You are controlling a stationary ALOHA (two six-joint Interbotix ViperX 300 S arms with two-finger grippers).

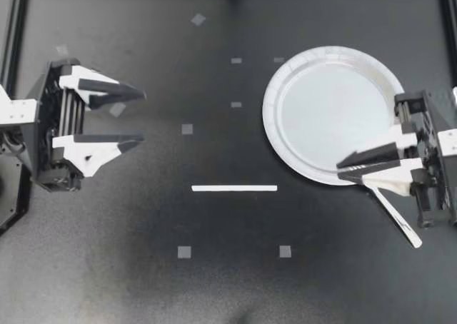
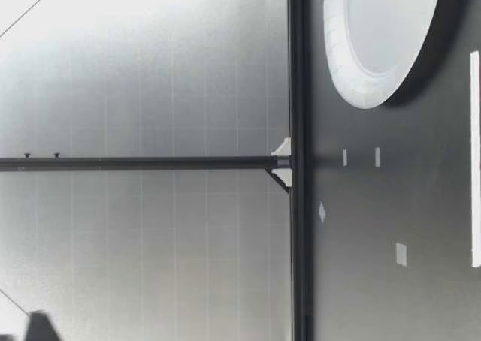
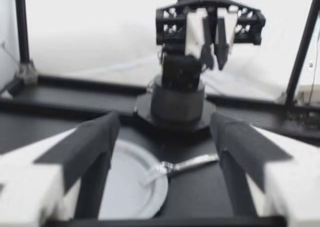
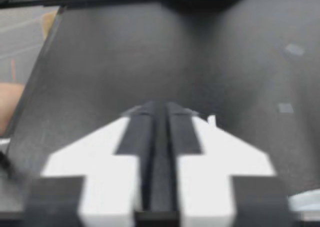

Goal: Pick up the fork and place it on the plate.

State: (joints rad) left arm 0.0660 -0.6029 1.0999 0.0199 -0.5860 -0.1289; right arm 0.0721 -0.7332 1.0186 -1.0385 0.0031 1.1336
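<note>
Nearest, my left gripper [image 1: 143, 115] sits at its own side of the black table [image 1: 228, 288], fingers spread wide and empty. Farther across lies the white plate [image 1: 314, 103], with the fork [image 1: 396, 218] at its edge. In the left wrist view the tines appear to rest on the rim while the handle trails onto the table (from above, its head is hidden). Farthest, my right gripper [image 1: 341, 168] hangs above the fork, fingers nearly closed around nothing. The likely risk is that the fork is only half placed, and coming down with the fingers nearly closed could knock it off the rim or tilt the plate.
</note>
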